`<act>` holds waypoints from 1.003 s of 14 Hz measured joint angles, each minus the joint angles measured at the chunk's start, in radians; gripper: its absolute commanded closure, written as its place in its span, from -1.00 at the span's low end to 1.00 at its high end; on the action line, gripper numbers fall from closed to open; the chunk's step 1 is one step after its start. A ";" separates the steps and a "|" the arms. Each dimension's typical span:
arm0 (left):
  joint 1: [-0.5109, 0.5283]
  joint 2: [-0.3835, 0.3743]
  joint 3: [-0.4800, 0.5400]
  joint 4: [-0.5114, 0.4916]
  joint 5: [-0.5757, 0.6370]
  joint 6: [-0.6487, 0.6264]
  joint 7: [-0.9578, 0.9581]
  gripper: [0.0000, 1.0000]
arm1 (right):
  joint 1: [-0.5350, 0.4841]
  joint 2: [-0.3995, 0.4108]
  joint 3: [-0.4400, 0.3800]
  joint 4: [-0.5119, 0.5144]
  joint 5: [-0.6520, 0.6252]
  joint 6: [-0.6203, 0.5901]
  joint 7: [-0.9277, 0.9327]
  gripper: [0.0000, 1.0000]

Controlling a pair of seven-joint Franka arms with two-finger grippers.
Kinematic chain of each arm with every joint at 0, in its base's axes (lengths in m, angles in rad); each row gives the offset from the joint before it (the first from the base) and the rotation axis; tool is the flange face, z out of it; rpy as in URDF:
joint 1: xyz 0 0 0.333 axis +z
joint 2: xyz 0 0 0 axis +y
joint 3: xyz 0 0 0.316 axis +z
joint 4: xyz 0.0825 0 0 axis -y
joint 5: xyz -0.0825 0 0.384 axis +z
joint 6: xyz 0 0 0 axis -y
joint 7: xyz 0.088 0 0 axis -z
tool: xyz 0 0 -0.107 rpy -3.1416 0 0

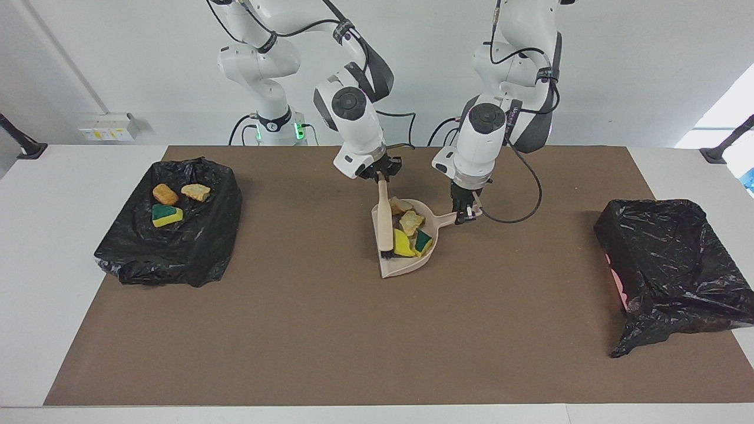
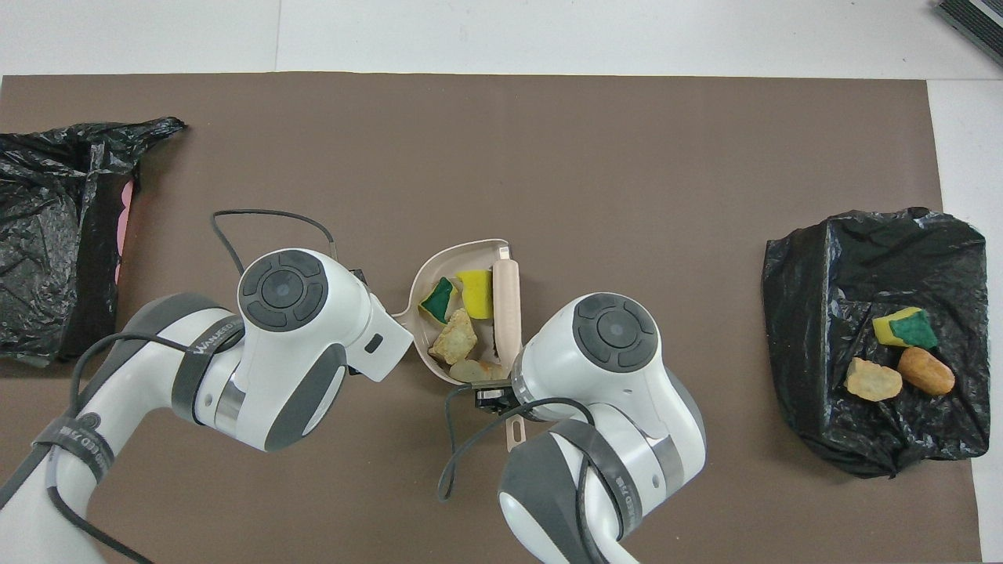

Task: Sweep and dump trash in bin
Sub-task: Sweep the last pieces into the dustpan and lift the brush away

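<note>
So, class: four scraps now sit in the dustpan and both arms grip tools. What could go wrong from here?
1. The scraps are piled near the dustpan's open lip; tilting it when lifting could spill them.
2. The brush lies across the pan's mouth; pulling it back might drag the yellow sponge out.
3. The left gripper holds only the handle's end, so the pan may twist.

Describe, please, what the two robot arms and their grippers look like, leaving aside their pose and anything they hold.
Both arms are glossy white with rounded shells, dark grey joint bands and a dark grey round cap on the last joint. Black cables loop along each arm, held by black straps. The overhead view shows small grey lettering on the bands. The left gripper and right gripper are small and black. A green light glows at the right arm's base.
</note>
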 measured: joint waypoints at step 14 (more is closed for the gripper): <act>0.014 0.000 0.002 0.000 0.000 0.003 0.002 1.00 | -0.013 -0.234 -0.007 0.037 -0.062 -0.316 0.060 1.00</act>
